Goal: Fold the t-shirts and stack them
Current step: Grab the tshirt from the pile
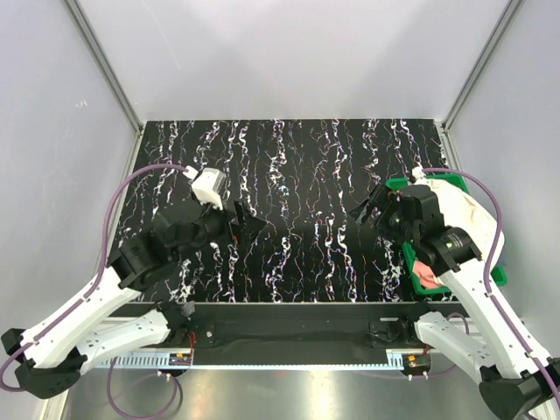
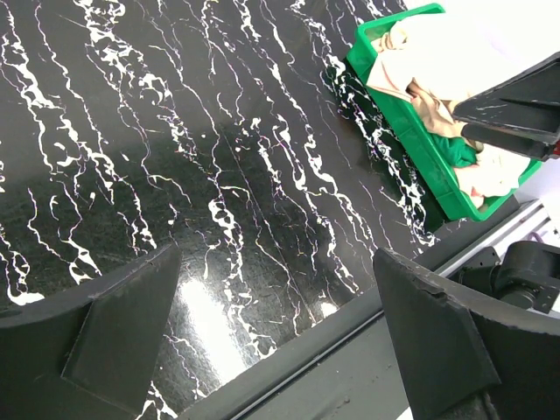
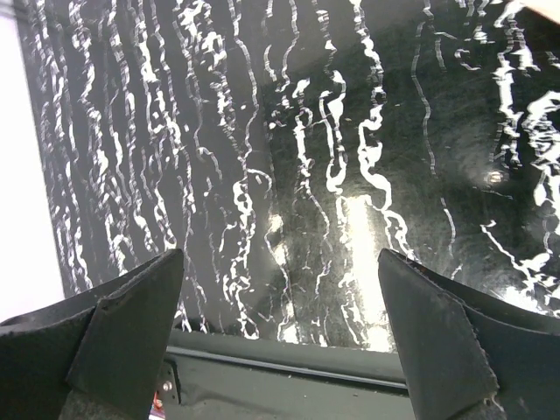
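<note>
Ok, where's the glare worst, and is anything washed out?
Left wrist view: a bright glare patch on the glossy black white-veined table, and the cream t-shirt in the green plastic bin is blown out. Right wrist view: a similar glare streak mid-table. Top external view: table evenly lit.

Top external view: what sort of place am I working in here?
Most likely an enclosed lab test cell, not a home: plain white panel walls on aluminium frame posts, a black white-veined marble-pattern tabletop, and a green plastic bin of crumpled cloth t-shirts.
</note>
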